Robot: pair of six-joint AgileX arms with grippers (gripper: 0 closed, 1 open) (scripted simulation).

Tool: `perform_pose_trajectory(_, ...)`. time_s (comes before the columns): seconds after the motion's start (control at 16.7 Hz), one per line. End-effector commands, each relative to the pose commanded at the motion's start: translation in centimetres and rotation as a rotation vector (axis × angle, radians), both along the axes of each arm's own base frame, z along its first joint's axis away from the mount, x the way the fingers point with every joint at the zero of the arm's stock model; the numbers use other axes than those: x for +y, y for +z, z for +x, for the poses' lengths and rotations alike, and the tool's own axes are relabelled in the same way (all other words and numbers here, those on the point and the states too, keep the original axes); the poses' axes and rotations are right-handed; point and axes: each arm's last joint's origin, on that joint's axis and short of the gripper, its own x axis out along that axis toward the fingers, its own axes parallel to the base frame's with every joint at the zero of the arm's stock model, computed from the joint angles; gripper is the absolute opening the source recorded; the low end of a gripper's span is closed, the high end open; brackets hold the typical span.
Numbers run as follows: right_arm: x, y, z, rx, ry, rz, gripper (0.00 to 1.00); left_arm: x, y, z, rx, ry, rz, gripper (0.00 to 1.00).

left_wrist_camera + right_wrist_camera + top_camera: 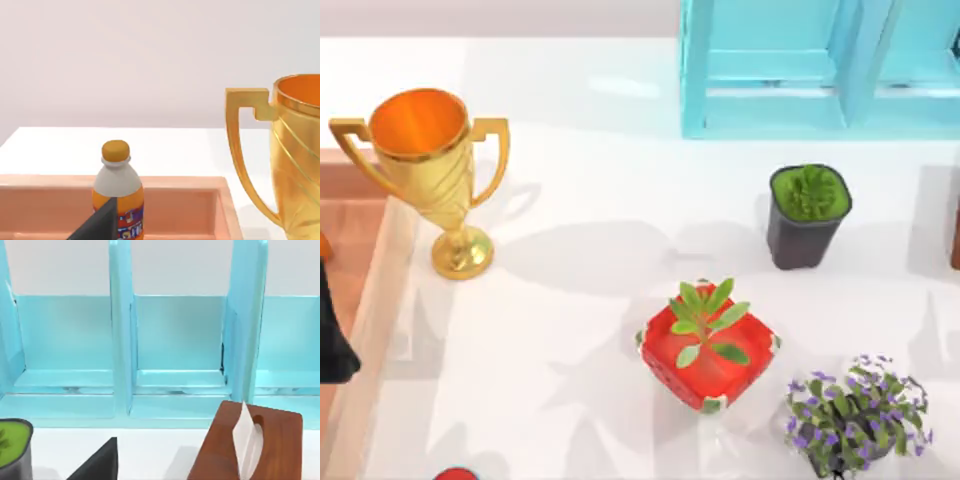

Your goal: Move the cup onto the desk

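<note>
The cup is the gold trophy at the left. The desk [590, 230] is the wide glossy white top with a pale beige edge along its left side. My left arm [334, 335] is a dark shape at the top view's left edge, beside that beige edge and over the brown surface. A dark part of my left gripper [100, 224] looks across at an orange bottle and the gold trophy. A dark part of my right gripper [100, 462] faces the turquoise shelf unit near the desk's back right.
A big gold two-handled trophy [425, 170] stands at the left. A dark square plant pot [807, 215], a red pot with a green plant [708, 345] and a purple-flowered plant [855, 412] stand right of centre. The turquoise shelf [820, 65], an orange bottle [117, 192] and a brown tissue box [250, 445] are nearby.
</note>
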Motion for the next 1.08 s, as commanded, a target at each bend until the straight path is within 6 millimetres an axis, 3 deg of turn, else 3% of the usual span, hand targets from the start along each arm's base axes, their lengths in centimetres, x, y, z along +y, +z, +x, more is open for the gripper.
perform_pose_trajectory(0.3, 0.0, 0.0, 0.0, 0.0, 0.0, 0.0, 1.0, 0.2, 1.1, 0.0, 0.065, 0.013, 0.014, 1.0)
perform_pose_trajectory(0.6, 0.0, 0.0, 0.0, 0.0, 0.0, 0.0, 1.0, 0.9, 5.6, 1.3, 0.379, 0.054, 0.06, 1.0)
perform_pose_trajectory(0.84, 0.0, 0.0, 0.0, 0.0, 0.0, 0.0, 1.0, 2.1, 9.1, 5.3, 0.765, 0.069, 0.081, 1.0)
perform_pose_trajectory(1.08, 0.0, 0.0, 0.0, 0.0, 0.0, 0.0, 1.0, 4.1, 10.4, 10.8, 1.154, 0.05, 0.07, 1.0)
